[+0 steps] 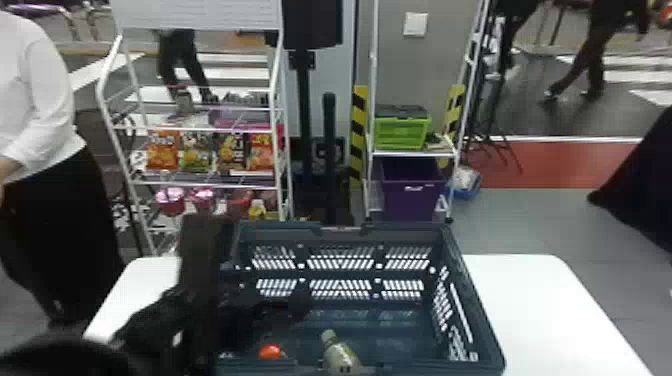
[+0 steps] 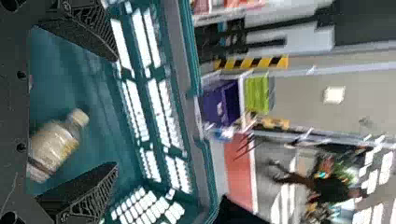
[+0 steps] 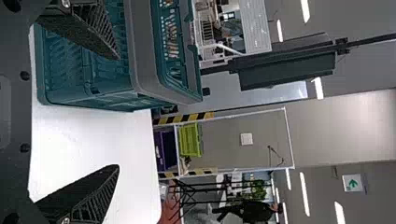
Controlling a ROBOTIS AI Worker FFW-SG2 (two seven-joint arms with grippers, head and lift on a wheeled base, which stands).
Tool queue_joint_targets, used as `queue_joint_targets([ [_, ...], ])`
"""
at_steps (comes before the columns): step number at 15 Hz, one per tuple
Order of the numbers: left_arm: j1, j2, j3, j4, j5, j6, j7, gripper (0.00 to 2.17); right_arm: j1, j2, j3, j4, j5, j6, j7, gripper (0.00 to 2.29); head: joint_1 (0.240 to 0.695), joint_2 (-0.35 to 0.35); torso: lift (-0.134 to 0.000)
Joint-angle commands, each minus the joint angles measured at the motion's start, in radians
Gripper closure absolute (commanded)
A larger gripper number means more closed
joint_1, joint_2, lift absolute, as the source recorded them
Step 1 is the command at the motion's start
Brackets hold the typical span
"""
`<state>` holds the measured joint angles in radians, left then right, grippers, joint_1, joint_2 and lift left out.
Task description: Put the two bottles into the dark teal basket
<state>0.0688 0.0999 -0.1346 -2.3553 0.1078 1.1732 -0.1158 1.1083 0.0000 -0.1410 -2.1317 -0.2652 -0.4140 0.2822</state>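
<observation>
The head view has a bottle [image 1: 340, 355] inside the basket [image 1: 480, 320], slanted near its near wall, with a label round it. Just left of the bottle, also inside the basket, is a red cap [image 1: 270, 351]; I cannot tell how much lies under it. The left gripper [image 1: 280, 302] is over the basket's left part; its fingers stand apart in the left wrist view. The right wrist view has the right gripper [image 3: 116, 112], its fingers wide apart, facing the basket's side and the table [image 3: 93, 149] beside it.

Beyond the basket to the left, a rack [image 1: 200, 184] holds printed snack bags [image 1: 161, 150]. Straight beyond the basket stand a purple bin [image 1: 412, 200] with a white label and, above it, a green crate [image 1: 400, 134].
</observation>
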Motion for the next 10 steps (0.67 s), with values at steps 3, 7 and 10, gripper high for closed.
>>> queue_joint_targets([
  [3, 0.407, 0.053, 0.084, -0.190, 0.004, -0.588, 0.062, 0.13, 0.001, 0.001, -0.005, -0.002, -0.005, 0.005, 0.028, 0.04, 0.499, 0.000, 0.000],
  [7, 0.773, 0.037, 0.073, -0.144, -0.046, -1.189, 0.117, 0.14, -0.004, 0.001, -0.025, -0.002, -0.006, 0.030, 0.075, 0.04, 0.499, 0.000, 0.000],
  [10, 0.925, -0.026, 0.059, 0.013, -0.106, -1.551, 0.142, 0.14, -0.008, 0.001, -0.029, -0.019, 0.006, 0.073, 0.080, 0.04, 0.499, 0.000, 0.000],
])
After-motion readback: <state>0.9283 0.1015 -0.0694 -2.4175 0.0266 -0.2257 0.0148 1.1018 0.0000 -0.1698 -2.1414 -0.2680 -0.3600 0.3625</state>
